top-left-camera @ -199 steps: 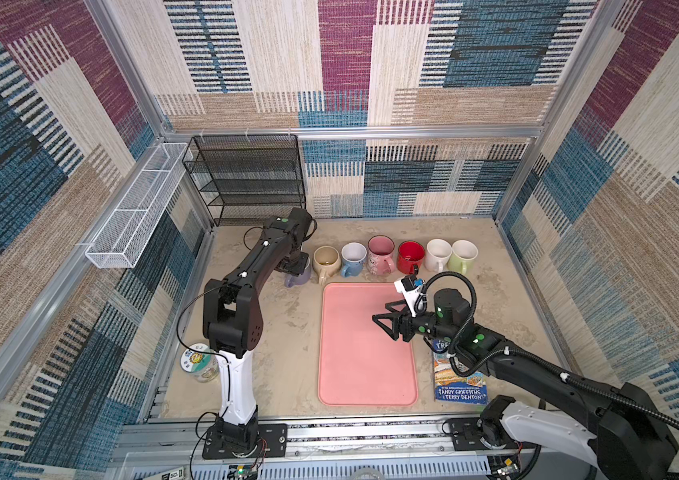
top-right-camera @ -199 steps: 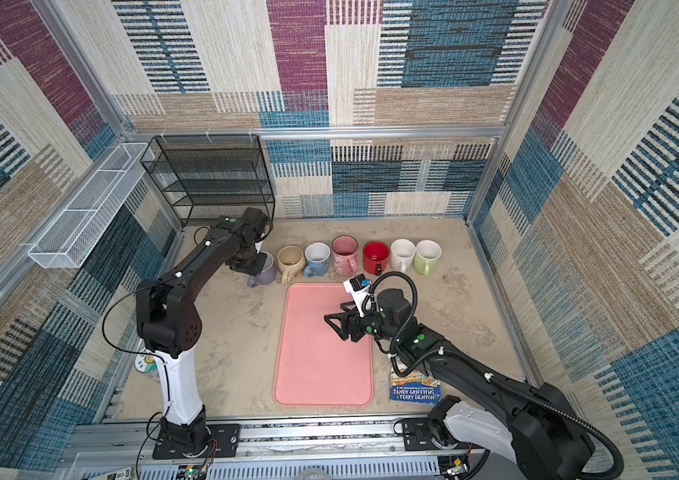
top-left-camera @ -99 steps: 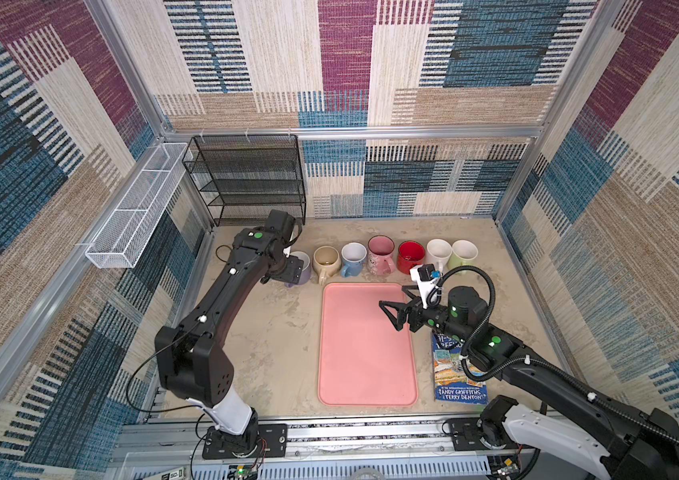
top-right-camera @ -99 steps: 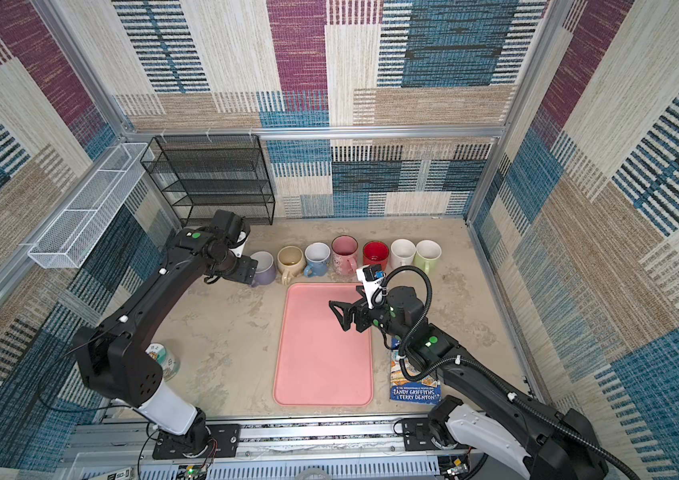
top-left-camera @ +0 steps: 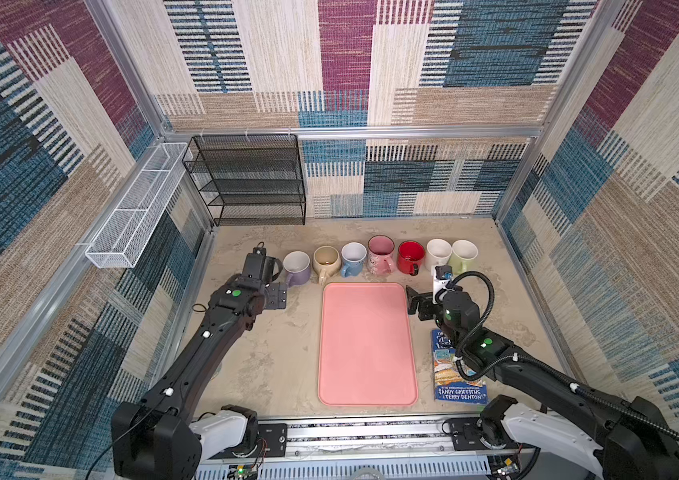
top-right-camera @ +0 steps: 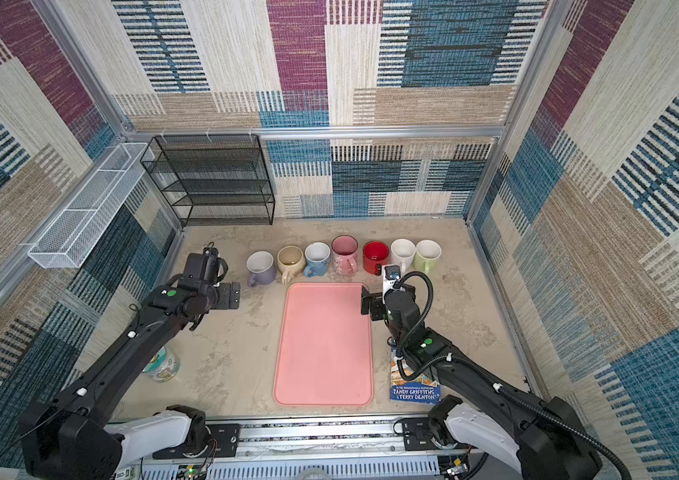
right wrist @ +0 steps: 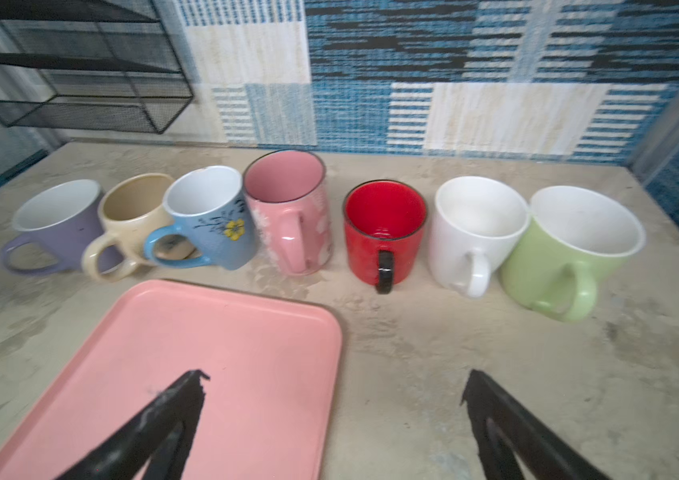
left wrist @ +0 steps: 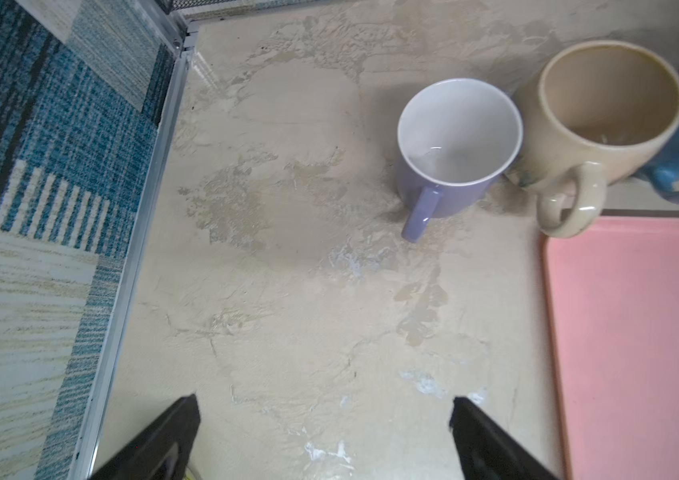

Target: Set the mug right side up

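Sandy tabletop [left wrist: 287, 291], patchwork walls. The purple mug [left wrist: 458, 141] stands mouth-up at the left end of the row, handle pointing back at the left gripper [left wrist: 325, 401], which is nearer, spread wide, empty. The right gripper [right wrist: 335, 378] gapes empty too.

light: bright, even; shadows: soft; wrist views: edges blurred, bowed

Black arms, white bases [top-left-camera: 221, 430].
Left arm [top-left-camera: 213, 336] and right arm [top-left-camera: 537, 376] each bear a green dot; the right trails a looped black cable [top-left-camera: 492, 297].
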Motion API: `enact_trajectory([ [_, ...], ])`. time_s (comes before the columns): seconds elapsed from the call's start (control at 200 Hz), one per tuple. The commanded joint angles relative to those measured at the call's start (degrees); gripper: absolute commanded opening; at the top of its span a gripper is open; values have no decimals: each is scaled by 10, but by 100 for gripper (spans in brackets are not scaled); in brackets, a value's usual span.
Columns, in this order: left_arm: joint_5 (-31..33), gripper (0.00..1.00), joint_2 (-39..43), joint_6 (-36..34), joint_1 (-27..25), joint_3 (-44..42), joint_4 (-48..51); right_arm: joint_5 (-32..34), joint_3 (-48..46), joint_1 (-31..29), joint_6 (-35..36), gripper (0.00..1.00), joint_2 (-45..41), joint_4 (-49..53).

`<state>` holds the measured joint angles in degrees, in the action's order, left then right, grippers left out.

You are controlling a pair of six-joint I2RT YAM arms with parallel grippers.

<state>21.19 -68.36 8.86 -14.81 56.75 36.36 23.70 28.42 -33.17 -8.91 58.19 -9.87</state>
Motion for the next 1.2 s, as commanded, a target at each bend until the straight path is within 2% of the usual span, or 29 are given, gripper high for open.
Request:
enact_trajectory([
  [0.0, 56, 99, 15, -25, 7, -54, -133, 73, -11, 26, 29, 100, 19, -114],
  [0.14, 41, 99, -6, -45, 34, -113, -228, 82, -13, 76, 44, 100, 71, -159],
  [0.371, -57, 99, -83, -19, 114, -139, -314, 85, -49, 146, 53, 100, 128, -237],
  [0.491, -106, 99, -81, -10, 143, -189, -422, 72, -89, 187, 48, 100, 129, -304],
  [0.621, -131, 99, -90, -25, 145, -246, -574, 51, -123, 228, 22, 100, 135, -357],
  [0.766, -130, 99, -130, -43, 145, -243, -590, 43, -130, 255, 11, 100, 170, -392],
  [0.932, -147, 99, -129, -54, 145, -264, -629, 30, -132, 260, 11, 100, 198, -454],
  [0.992, -161, 99, -122, -64, 144, -277, -647, 21, -125, 260, 12, 100, 202, -444],
  [1.197, -144, 99, -111, -75, 129, -292, -666, 41, -194, 260, 15, 100, 155, -528],
])
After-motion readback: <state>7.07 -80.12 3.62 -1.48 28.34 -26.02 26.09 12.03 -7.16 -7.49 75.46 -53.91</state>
